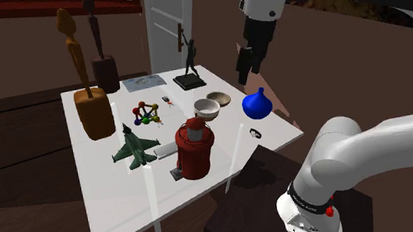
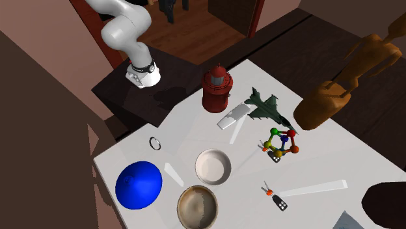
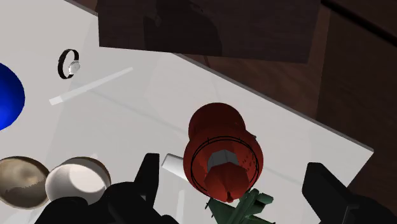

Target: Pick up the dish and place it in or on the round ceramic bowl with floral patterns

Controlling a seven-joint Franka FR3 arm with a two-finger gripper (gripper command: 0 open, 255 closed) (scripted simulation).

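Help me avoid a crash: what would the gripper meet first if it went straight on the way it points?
Likely the red hydrant, which sits between the open fingers of the gripper in the wrist view. The gripper hangs high above the table, so depth is unclear.

A small, round, plain white dish (image 2: 213, 166) stands upright and empty on the white tabletop (image 2: 325, 146). Close against it stands a round bowl (image 2: 197, 207) with a mottled brown-and-cream inside, also upright and empty, nearer the tabletop's edge; whether the two touch cannot be told
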